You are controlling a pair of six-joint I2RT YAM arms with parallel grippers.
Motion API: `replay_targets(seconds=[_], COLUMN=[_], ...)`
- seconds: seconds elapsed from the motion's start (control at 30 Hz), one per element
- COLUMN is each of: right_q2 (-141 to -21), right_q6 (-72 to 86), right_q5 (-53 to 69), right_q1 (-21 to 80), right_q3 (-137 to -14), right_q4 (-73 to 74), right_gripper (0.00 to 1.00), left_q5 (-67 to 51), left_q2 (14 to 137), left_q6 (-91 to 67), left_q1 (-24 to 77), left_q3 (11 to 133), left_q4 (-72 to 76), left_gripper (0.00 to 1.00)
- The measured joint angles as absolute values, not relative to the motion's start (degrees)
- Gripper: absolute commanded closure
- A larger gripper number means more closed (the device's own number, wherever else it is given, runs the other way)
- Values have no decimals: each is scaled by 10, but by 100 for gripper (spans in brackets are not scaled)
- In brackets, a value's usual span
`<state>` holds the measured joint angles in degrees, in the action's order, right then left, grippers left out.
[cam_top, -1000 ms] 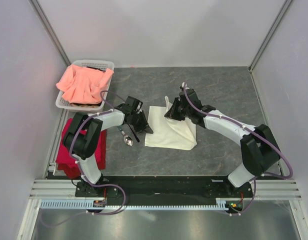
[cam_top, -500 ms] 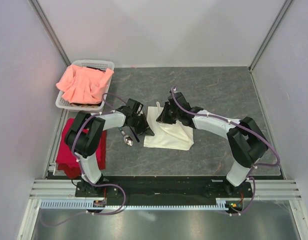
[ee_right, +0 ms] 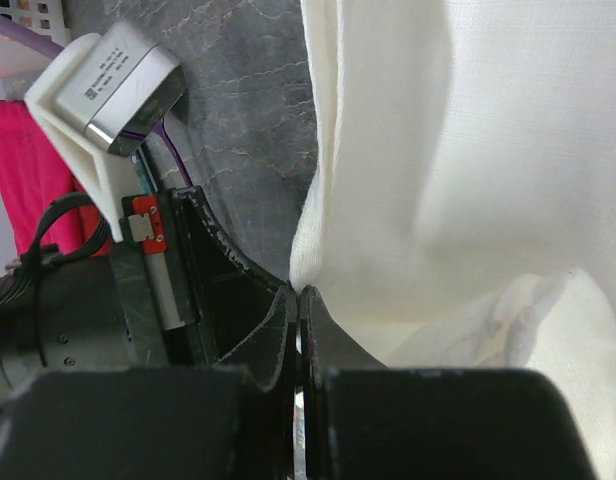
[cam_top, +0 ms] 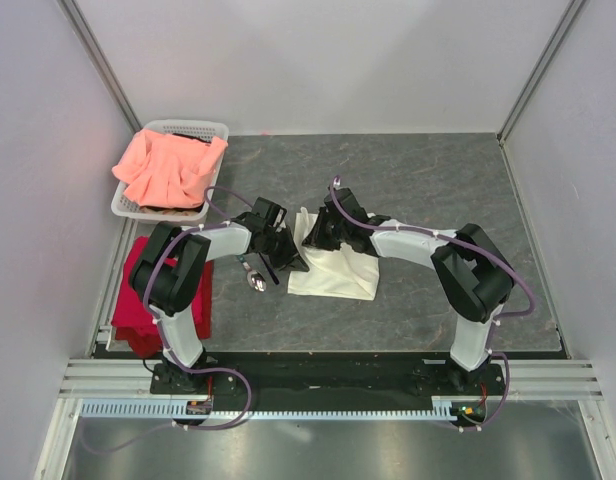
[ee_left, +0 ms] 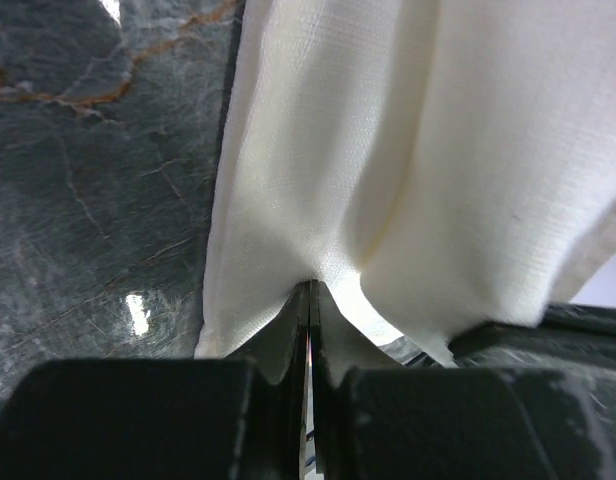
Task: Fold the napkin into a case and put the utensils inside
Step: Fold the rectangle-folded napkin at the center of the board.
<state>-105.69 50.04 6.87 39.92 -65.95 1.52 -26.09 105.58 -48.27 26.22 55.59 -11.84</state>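
Left tool (ee_left: 310, 292), right tool (ee_right: 298, 294) pinch one napkin (cam_top: 344, 276); seemingly one spoon (cam_top: 256, 283).

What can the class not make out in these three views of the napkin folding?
- Top view: the far ends of the spoon handle and of the thin dark item beside it, hidden under the left arm.
- Top view: the basket contents, covered by the salmon-pink cloth.
- Both wrist views: the napkin outline, cut off by the frame edges.
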Motion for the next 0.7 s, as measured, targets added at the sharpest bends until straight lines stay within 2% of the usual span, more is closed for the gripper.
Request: replay_targets(seconds=[0.13,0.17,0.2,0.27,0.3,0.4,0.47,0.5,0.57,0.7], right_q2=[-1079,-1085,-1090,-1096,-1098,-1098,-1092,-1081,-1049,-928], right_q6=[503,503,503,501,495,484,472,457,437,400], right_q5=[78,80,83,88,91,93,94,96,95,77], right_q1=[399,399,399,399,399,399,399,398,395,383], right_q3=[-664,-665,-667,-669,-671,-680,-686,-686,-686,-649], right_q4=[1,-2,-6,-6,-4,4,17,33,69,107], right_gripper=[100,97,86,71,56,38,31,24,18,17], left_q5=[-261,-260,-260,-257,-255,-238,-228,-225,-218,-206], left_q2=[1055,1055,1054,1051,1047,1022,988,964,912,821], left_q6=[-483,-482,-482,-482,-482,-479,-472,-468,-458,-442], left_q1=[262,262,262,262,262,262,262,261,258,251], left_q3=[555,555,554,553,550,533,515,505,493,498], left_q4=[-118,-118,-117,-117,-118,-132,-151,-164,-189,-225], left_gripper=[95,95,94,92,91,87,85,85,86,86])
